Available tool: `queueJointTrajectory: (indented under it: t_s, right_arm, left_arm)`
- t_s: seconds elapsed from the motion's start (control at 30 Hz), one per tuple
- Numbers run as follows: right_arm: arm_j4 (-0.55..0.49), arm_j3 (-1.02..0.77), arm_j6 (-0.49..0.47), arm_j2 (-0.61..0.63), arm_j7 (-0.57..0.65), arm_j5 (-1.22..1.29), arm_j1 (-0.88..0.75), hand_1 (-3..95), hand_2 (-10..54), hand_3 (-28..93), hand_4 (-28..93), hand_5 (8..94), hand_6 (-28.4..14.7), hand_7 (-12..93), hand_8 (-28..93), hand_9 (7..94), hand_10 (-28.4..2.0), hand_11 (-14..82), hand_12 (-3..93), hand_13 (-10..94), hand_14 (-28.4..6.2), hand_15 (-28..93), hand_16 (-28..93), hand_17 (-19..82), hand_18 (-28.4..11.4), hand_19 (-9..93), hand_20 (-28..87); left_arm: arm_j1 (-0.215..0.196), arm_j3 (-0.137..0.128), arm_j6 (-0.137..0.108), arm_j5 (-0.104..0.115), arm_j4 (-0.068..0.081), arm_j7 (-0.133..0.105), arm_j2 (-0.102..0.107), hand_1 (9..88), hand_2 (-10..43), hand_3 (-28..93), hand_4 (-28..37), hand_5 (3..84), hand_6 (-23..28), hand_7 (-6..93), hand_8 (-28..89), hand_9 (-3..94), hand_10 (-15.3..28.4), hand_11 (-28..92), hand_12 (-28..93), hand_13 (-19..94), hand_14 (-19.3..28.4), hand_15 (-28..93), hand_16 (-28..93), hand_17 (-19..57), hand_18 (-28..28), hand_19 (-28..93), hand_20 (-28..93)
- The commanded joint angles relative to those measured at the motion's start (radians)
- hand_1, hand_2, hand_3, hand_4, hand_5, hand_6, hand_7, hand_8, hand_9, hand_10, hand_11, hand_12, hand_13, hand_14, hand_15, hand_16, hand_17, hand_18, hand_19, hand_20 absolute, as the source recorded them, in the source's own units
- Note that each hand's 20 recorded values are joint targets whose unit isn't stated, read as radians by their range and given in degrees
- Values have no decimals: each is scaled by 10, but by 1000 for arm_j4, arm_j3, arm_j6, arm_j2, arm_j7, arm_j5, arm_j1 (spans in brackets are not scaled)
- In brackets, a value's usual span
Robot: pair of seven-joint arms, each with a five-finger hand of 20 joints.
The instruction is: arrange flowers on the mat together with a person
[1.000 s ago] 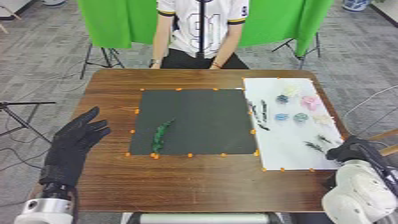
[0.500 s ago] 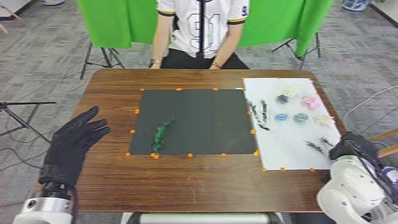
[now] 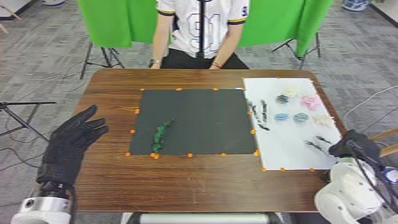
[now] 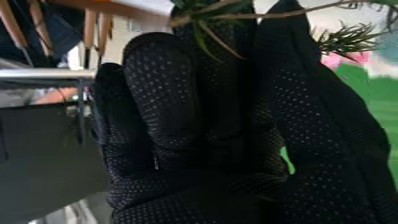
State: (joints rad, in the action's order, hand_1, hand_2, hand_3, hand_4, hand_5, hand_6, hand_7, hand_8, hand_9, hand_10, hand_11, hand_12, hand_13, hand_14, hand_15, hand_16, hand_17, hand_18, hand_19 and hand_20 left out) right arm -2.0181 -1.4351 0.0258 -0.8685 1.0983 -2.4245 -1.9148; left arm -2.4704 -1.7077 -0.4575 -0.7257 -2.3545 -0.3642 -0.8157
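Note:
At the right edge of the white mat point(image 3: 289, 155) in the head view is my right hand point(image 3: 354, 145), beside two small green sprigs point(image 3: 315, 146). In the right wrist view a leafy stem point(image 4: 235, 16) crosses the curled fingers of my right hand point(image 4: 164, 100); another sprig point(image 4: 346, 40) lies beyond the thumb. A long green sprig point(image 3: 160, 137) rests on the left part of the dark mat point(image 3: 213, 122). The white mat also holds a pink flower point(image 3: 310, 102), a light blue flower point(image 3: 281, 117) and thin dark sprigs point(image 3: 264, 111). My left hand point(image 3: 69, 142), open, is left of the dark mat.
Orange markers line both mats on the brown table point(image 3: 204, 185). Cream and blue-green flowers point(image 3: 300, 117) are grouped on the white mat's right half. Tripod stands and wooden legs stand around the table.
My right hand and forearm have shifted slightly at the table's right edge. My left hand has barely moved. The sprigs and flowers keep their places.

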Motion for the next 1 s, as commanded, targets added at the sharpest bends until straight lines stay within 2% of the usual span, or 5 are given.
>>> queueJointTrajectory:
  t_s: [0.03,0.23,0.5,0.83,1.0]
  right_arm:
    - [-135,38,47,27,-34,-43,87,583,-95,556,-273,910,23,143,81,936,-102,291,200,811,-79,616,167,497,-197,932,194]
    - [-169,215,28,5,-109,9,322,569,-95,580,-271,911,20,146,84,937,-100,306,207,817,-86,621,179,500,-205,932,223]
    - [-80,493,-56,-133,-194,58,606,561,-95,580,-266,916,12,155,98,937,-104,330,206,817,-90,633,188,503,-212,932,249]
    - [131,669,-207,-323,-214,60,673,554,-95,577,-259,920,9,155,102,937,-105,342,202,817,-93,639,193,499,-216,932,264]
    - [211,728,-242,-353,-210,55,715,548,-95,577,-255,920,11,157,104,937,-102,345,201,820,-92,640,192,501,-219,932,268]
  left_arm:
    - [-41,-19,-17,4,-12,-15,5,225,62,794,-283,361,84,151,-104,341,201,301,91,228,261,542,-117,-97,221,523,79]
    - [-38,-38,-16,-9,-21,9,1,225,62,793,-283,361,84,152,-104,341,201,301,91,227,262,541,-117,-97,221,522,79]
    - [-1,-39,4,-37,-27,92,-25,226,63,793,-283,360,84,152,-104,341,202,299,91,227,261,542,-117,-97,221,522,79]
    - [38,-35,31,-50,-19,136,-42,226,63,792,-283,361,84,151,-104,341,201,300,91,228,261,543,-117,-97,221,522,79]
    - [49,-24,36,-50,-15,136,-38,226,63,793,-283,361,84,151,-104,341,201,300,91,228,261,543,-117,-97,221,522,79]
